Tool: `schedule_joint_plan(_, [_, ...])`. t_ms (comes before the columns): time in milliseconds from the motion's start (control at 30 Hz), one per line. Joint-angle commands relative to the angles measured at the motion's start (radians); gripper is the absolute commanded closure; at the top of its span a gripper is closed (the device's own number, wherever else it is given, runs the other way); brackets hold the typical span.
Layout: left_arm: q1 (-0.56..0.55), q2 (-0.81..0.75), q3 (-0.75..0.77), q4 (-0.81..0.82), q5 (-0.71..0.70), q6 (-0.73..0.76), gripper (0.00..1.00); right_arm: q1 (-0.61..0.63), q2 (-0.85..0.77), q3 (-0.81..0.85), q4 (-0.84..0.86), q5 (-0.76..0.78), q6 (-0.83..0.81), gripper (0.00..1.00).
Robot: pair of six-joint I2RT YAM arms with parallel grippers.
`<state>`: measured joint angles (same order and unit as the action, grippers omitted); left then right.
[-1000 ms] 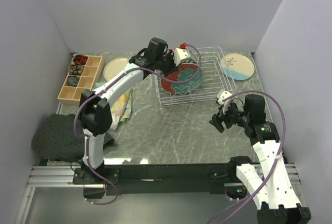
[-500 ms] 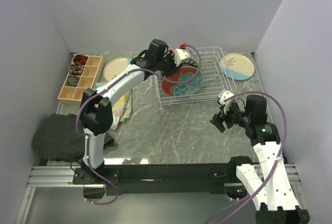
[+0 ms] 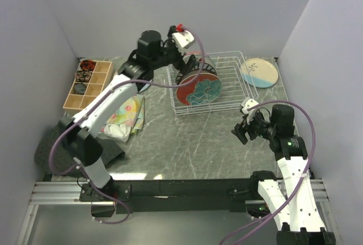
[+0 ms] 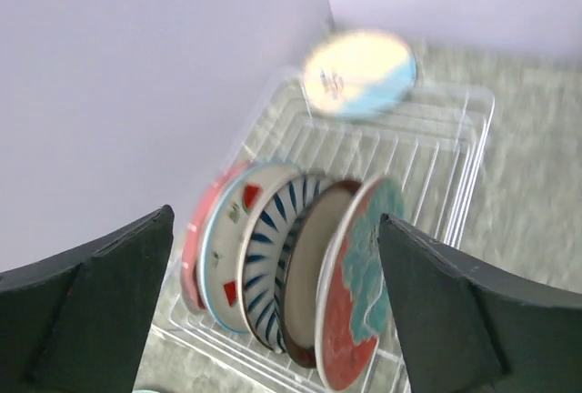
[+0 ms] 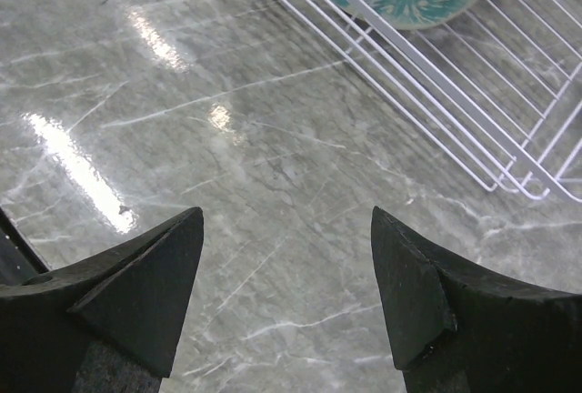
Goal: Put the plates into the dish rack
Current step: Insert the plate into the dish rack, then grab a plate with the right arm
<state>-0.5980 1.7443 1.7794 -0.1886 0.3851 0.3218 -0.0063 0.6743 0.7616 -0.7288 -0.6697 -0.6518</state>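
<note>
Over at the far left of the top view, a wooden box (image 3: 88, 80) sits by the wall, with a dark cloth (image 3: 57, 148) nearer the arm bases and a floral cloth (image 3: 126, 114) beside it on the grey marble table (image 3: 181, 148).

The left arm (image 3: 108, 100) rises from its base, bends at the elbow and stretches diagonally to the back of the table. The left gripper (image 4: 275, 220) hangs raised above the left end of the dish rack (image 3: 235, 66), looking down on it. Its two dark fingers (image 4: 100, 293) stand wide apart, hold nothing and touch nothing.

Below them, five plates (image 3: 198, 85) stand on edge, close together, in the rack. From left to right in the left wrist view they are a red-rimmed plate (image 4: 191, 261), a cream plate with red and green marks (image 4: 225, 247), a navy-white striped plate (image 4: 268, 261), a taupe plate (image 4: 309, 275) and a red plate with teal flowers (image 4: 355, 320) nearest the rack's open end. The rest of the rack holds no plates.

Right of the rack, a cream-and-blue plate (image 3: 258, 72) lies flat on the table near the back wall.

The right arm (image 3: 289, 157) stands up from its base and folds forward. The right gripper (image 5: 286, 220) points left and hovers well above bare table just off the rack's near right corner. Its jaws are parted and grip nothing.
</note>
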Motion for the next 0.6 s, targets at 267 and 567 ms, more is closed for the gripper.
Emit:
schedule_joint_plan(267, [0.021, -0.575, -0.447, 0.144, -0.103, -0.3, 0.01, -0.132, -0.001, 0.016, 0.101, 0.051, 0.145, 0.16])
schedule_joint_plan(567, [0.021, -1.05, -0.975, 0.147, -0.284, -0.316, 0.01, -0.345, 0.249, 0.3, 0.065, 0.18, 0.297, 0.18])
